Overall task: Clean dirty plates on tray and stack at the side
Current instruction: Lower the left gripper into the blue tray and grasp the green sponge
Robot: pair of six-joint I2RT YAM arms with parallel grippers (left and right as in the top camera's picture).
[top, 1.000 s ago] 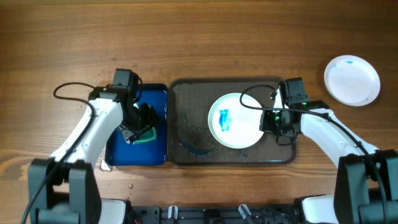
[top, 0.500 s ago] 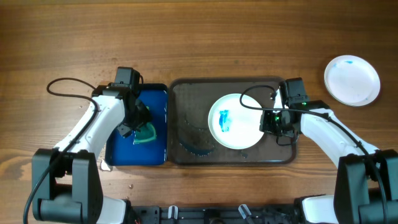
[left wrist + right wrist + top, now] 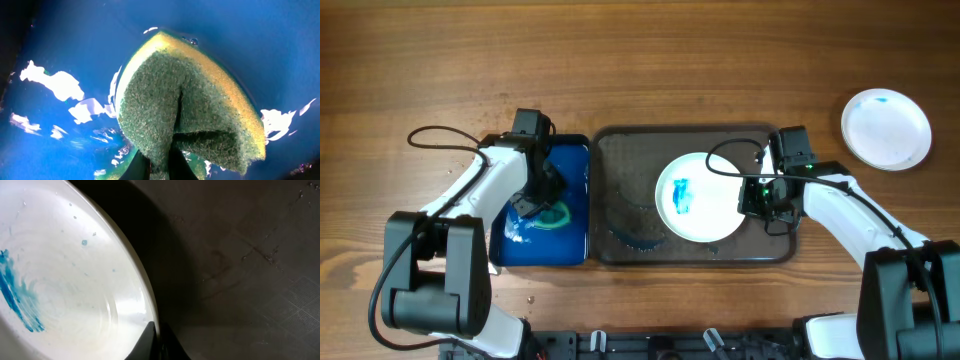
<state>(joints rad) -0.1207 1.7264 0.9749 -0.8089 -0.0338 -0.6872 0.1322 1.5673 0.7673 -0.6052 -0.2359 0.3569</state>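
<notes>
My left pincer (image 3: 161,162) pinches sponge (image 3: 190,100) in basin (image 3: 575,160); right pincer (image 3: 757,195) clamps plate (image 3: 710,215) rim (smear (image 3: 681,193) unwiped). Side plate (image 3: 886,128) on bench (image 3: 640,60); wiping, stacking left.

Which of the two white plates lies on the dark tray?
The blue-smeared plate held by the right gripper; the other plate rests on the wooden table.

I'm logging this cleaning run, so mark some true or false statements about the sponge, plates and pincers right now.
The left pincer grips the green sponge in the blue tub. True.
The plate on the tray is spotless. False: it carries a blue smear.
The right pincer pinches that plate's rim. True.
Two plates sit on the tray. False: the second plate lies on the table, at the right arm's side.
</notes>
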